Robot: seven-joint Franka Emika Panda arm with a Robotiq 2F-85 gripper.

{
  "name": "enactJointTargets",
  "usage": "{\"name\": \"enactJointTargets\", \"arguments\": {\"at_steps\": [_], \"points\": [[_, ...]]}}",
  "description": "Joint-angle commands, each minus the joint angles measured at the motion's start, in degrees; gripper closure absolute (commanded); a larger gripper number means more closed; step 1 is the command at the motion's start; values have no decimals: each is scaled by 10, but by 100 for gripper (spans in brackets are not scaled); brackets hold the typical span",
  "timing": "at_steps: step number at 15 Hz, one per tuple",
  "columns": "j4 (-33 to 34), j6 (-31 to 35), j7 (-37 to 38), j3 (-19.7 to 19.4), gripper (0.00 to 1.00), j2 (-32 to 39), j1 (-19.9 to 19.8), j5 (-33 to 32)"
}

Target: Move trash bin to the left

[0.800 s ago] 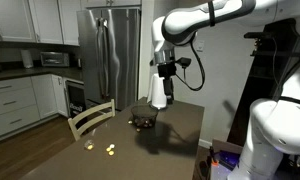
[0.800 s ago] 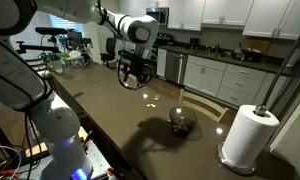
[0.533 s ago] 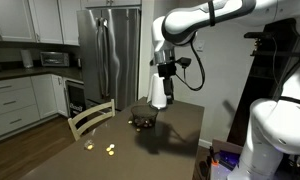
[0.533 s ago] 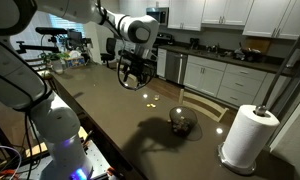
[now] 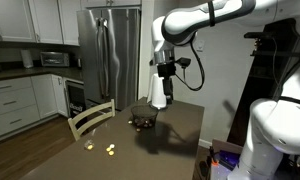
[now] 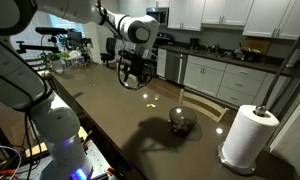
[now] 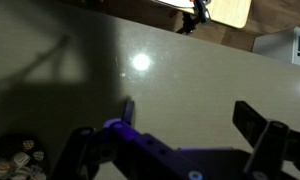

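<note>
Nothing moved since earlier frames; I have arm and bin in same spots. In an exterior view, small yellow bits (image 5: 108, 150) on table (image 5: 180, 125), well off from gripper (image 5: 159, 99). Trash bin (image 5: 143, 119) stands on table, lower than gripper and just to its side, no contact. Wrist view: bin sits at lower-left corner, outside fingers (image 7: 128, 108). Fingers spread wide, nothing between. Paper towel roll (image 6: 248, 135) stands beyond bin, far from hand.
</note>
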Motion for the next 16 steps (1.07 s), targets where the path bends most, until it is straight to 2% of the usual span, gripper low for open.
{"name": "enactJointTargets", "arguments": {"at_steps": [1,8,12,16], "points": [[11,38,1,14,0,22,-9,-1],[29,144,-1,27,0,87,-12,-35],[42,209,3,20,0,142,-29,-85],[74,233,-28,5,0,195,-53,-117]]}}
